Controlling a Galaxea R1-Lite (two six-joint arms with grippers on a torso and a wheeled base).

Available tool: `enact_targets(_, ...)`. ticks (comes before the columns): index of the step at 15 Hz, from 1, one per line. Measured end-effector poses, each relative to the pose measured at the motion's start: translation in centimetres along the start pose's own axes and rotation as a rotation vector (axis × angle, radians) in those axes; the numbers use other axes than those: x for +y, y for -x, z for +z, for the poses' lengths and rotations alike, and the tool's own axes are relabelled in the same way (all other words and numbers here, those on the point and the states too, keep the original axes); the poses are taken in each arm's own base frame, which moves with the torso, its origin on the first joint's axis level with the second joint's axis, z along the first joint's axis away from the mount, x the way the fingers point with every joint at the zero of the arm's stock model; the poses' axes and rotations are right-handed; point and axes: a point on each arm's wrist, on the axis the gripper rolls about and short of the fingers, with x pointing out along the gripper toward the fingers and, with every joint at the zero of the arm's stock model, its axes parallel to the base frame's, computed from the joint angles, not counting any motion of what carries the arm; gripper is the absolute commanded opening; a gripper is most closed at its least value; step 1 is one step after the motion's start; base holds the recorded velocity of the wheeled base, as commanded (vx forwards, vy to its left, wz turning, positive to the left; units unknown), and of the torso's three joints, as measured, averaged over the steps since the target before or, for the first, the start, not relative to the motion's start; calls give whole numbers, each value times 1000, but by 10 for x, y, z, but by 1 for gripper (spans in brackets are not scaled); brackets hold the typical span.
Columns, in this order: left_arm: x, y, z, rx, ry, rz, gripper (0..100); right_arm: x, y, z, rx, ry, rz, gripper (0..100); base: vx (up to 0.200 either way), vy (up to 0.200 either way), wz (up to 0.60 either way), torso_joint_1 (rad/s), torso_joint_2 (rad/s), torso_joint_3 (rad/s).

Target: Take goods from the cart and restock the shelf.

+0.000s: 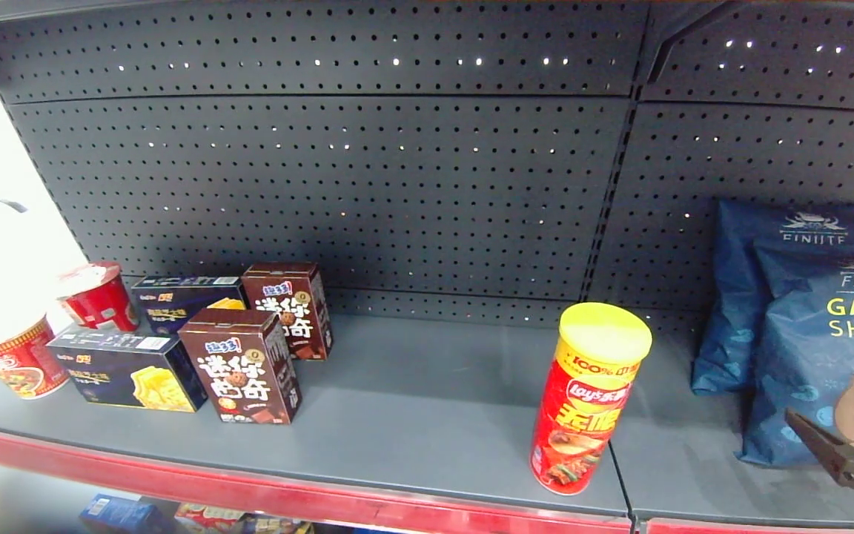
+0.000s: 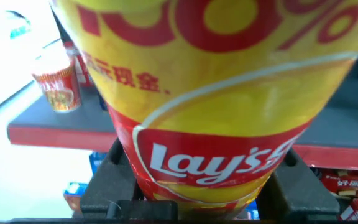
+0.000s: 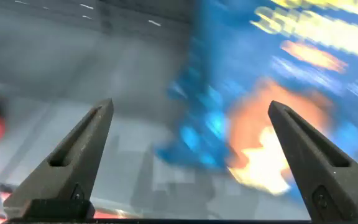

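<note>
Firmly, left gripper (image 2: 199, 183) clamps the chips can (image 2: 216, 93) — right gripper (image 3: 191, 124) (fingers (image 3: 79, 155) apart) faces blue bags (image 1: 805, 348).

Head view: you see the shelf (image 1: 427, 400) lit evenly; white glare washes out its left end; pinpoints of light pierce the pegboard (image 1: 338, 185); soft shadows lie beside the boxes (image 1: 242, 371); left wrist view: the chip can (image 2: 216, 93) is bright, the floor (image 2: 17, 162) beyond bleached white.

This is a shop aisle. A dark metal shelf (image 1: 412, 400) with a perforated back panel (image 1: 323, 185) and a red front strip (image 1: 249, 486) holds rows of packaged goods: cup noodles (image 1: 18, 360) at far left, biscuit boxes (image 1: 242, 367), a chip can (image 1: 590, 397), and blue snack bags (image 1: 820, 334) at right.
</note>
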Motion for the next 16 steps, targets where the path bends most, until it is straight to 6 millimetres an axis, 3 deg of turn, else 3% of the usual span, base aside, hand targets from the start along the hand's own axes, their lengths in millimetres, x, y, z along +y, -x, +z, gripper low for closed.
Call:
enact_targets(2,-1,0,7,-5,-9,-16,0,-2,23,-3,12,-13,-83,100,0,0,0,0,0,0)
enact_targets(6,-1,2,0,1,-9,-36,0,-4,62,-11,-35,-66,-191,100,0,0,0,0,0,0)
enact_targets(11,-1,3,2,-13,-8,-36,0,4,104,-49,-76,-88,-261,100,0,0,0,0,0,0)
enact_targets(13,-1,2,3,-9,-7,-38,0,8,111,-67,-54,-136,-287,100,0,0,0,0,0,0)
enact_targets(16,-1,0,4,-6,-4,-50,0,9,115,-76,-35,-124,-350,100,0,0,-200,-1,-2,2)
